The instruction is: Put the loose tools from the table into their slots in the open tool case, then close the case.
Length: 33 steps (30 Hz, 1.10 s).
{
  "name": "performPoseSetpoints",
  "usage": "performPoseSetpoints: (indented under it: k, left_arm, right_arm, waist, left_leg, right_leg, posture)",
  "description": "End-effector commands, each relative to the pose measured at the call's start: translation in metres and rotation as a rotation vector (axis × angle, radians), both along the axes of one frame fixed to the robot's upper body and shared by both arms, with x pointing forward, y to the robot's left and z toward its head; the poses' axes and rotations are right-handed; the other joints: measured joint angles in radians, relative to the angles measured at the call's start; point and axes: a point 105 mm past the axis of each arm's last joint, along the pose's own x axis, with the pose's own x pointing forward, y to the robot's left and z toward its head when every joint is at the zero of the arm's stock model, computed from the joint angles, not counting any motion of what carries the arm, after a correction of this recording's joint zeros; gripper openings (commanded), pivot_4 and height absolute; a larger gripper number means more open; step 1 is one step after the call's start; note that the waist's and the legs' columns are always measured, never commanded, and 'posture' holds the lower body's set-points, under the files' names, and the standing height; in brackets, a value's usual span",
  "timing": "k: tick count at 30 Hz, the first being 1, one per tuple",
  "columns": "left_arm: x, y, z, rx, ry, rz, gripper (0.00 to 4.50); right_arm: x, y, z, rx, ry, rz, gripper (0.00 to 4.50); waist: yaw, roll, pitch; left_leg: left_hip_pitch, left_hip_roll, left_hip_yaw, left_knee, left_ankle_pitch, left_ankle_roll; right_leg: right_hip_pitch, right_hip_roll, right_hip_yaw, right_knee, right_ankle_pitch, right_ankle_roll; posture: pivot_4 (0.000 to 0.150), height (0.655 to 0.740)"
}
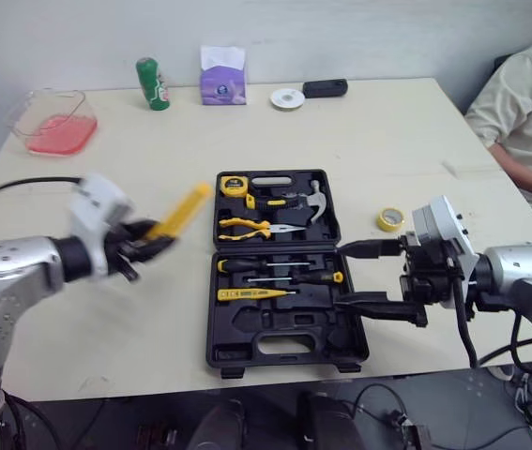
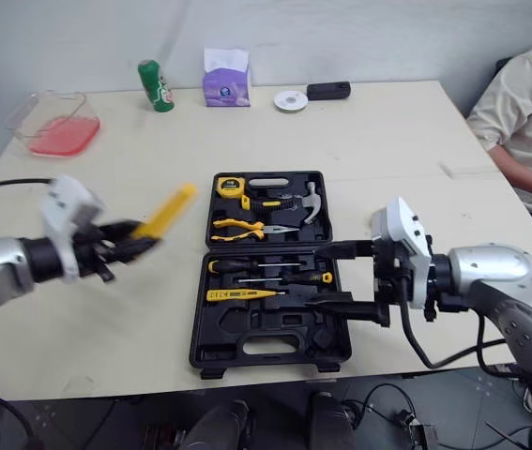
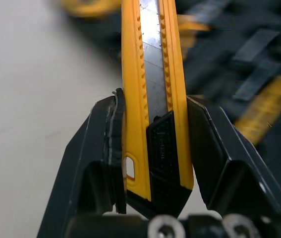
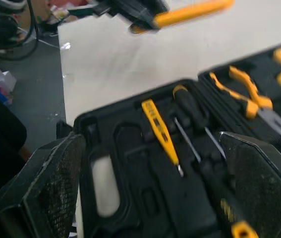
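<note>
Pale tabletop (image 1: 387,141) is occupied at centre by the open tool case (image 1: 284,367); at its 9 o'clock a yellow utility knife (image 1: 183,210) is gripped aloft by the left hand (image 1: 153,242). The right hand (image 1: 341,276) is spread open at 3 o'clock. Slotting the knife seems the step in hand, so alignment over an empty recess is needed before release.

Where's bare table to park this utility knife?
Widest bare stretch: between the tool case and the green can and tissue pack. Also left of the case. Crowded right of it: right gripper, yellow tape roll.
</note>
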Motion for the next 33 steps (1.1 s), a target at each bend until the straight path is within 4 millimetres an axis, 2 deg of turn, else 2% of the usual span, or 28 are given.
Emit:
performPoseSetpoints:
  k: [1,7,12,15,22,28,30,31,33]
  left_arm:
    - [-0.022,-0.041,-0.009,0.113,0.074,-0.325,1.35]
    - [-0.021,-0.070,-0.031,0.254,0.170,-0.499,1.35]
    - [-0.010,-0.080,-0.044,0.335,0.156,-0.500,1.35]
    - [-0.006,-0.083,-0.046,0.342,0.157,-0.489,1.35]
    - [-0.011,-0.089,-0.050,0.347,0.161,-0.522,1.35]
    - [-0.011,-0.086,-0.054,0.335,0.175,-0.484,1.35]
    - [-0.009,-0.085,-0.055,0.342,0.160,-0.474,2.40]
    - [-0.008,-0.084,-0.053,0.341,0.148,-0.466,2.74]
    - [-0.006,-0.080,-0.049,0.339,0.133,-0.453,3.71]
  right_arm:
    - [-0.018,-0.004,0.002,-0.047,-0.011,0.001,4.50]
    - [-0.031,-0.001,-0.009,-0.073,0.015,-0.017,4.50]
    - [-0.034,-0.003,-0.016,-0.089,0.018,-0.053,4.50]
    - [-0.034,-0.003,-0.017,-0.087,0.015,-0.069,4.50]
    - [-0.030,-0.003,-0.018,-0.075,0.003,-0.094,4.50]
    - [-0.027,-0.003,-0.016,-0.073,-0.007,-0.094,4.50]
    - [-0.026,-0.003,-0.016,-0.072,-0.011,-0.093,4.50]
    - [-0.026,-0.002,-0.015,-0.071,-0.013,-0.092,4.50]
    - [-0.025,-0.002,-0.014,-0.070,-0.014,-0.090,4.50]
  waist:
    - [-0.005,0.000,0.001]
    - [-0.022,0.001,0.001]
    - [-0.018,0.000,0.002]
    - [-0.016,-0.001,0.002]
    - [-0.016,-0.001,0.002]
    - [-0.017,-0.001,0.003]
    - [-0.017,-0.001,0.003]
    - [-0.017,-0.001,0.003]
    - [-0.017,-0.001,0.003]
  left_leg:
    - [0.000,0.001,0.000,0.000,0.000,-0.001]
    - [0.001,0.001,0.001,-0.001,0.001,-0.002]
    - [0.000,0.001,0.001,0.000,0.001,-0.001]
    - [-0.001,0.000,0.001,0.001,0.002,0.000]
    - [-0.001,0.000,0.000,0.001,0.002,0.000]
    - [-0.001,0.000,0.000,0.001,0.002,0.000]
    - [0.000,0.000,0.000,0.001,0.002,0.000]
    - [0.000,0.000,0.000,0.001,0.002,0.000]
    - [0.000,0.000,0.000,0.001,0.002,0.000]
  right_leg:
    - [-0.001,0.001,0.000,0.001,0.000,0.000]
    - [-0.001,0.002,0.001,0.004,0.000,0.000]
    - [-0.002,0.002,0.001,0.004,0.000,0.000]
    - [-0.002,0.002,0.002,0.004,0.000,0.000]
    - [-0.002,0.002,0.001,0.004,0.000,0.000]
    - [-0.002,0.002,0.001,0.005,0.000,0.000]
    - [-0.002,0.002,0.001,0.005,0.000,0.000]
    - [-0.002,0.002,0.001,0.005,0.000,0.000]
    - [-0.002,0.002,0.001,0.005,0.000,0.000]
  posture:
    - [0.150,0.7400]
    - [0.150,0.7400]
    - [0.150,0.7400]
    - [0.150,0.7400]
    - [0.150,0.7400]
    - [0.150,0.7400]
    - [0.150,0.7400]
    - [0.150,0.7400]
    - [0.150,0.7400]
